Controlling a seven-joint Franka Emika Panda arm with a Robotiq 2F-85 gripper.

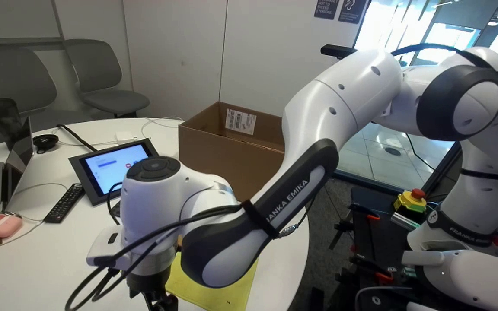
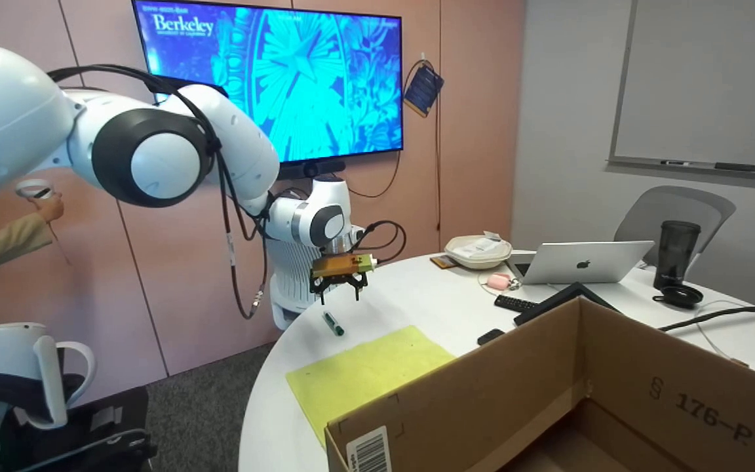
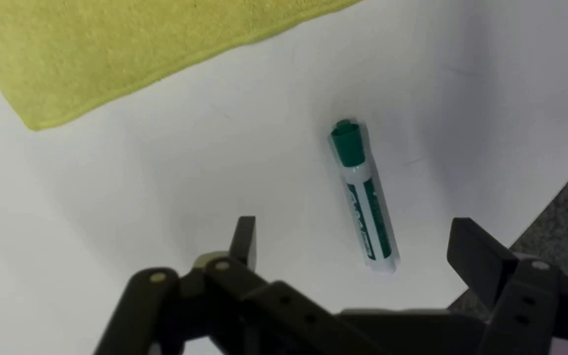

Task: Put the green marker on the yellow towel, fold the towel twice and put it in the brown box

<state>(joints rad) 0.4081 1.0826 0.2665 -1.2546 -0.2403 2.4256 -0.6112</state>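
Hovering, jaws spread — tool [image 2: 340, 299] near green marker [image 3: 362, 197]; brown box [image 2: 469, 400] showing in both exterior views only.

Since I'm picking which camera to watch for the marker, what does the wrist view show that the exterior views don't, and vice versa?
Only the wrist view: the lettering on the green marker, too blurred to read. Only the exterior views: the brown box, laptop and remote, visible in both. Shared: the white table, the yellow towel, the open hand, and the marker itself, lying on the table apart from the towel in the wrist view and in an exterior view.
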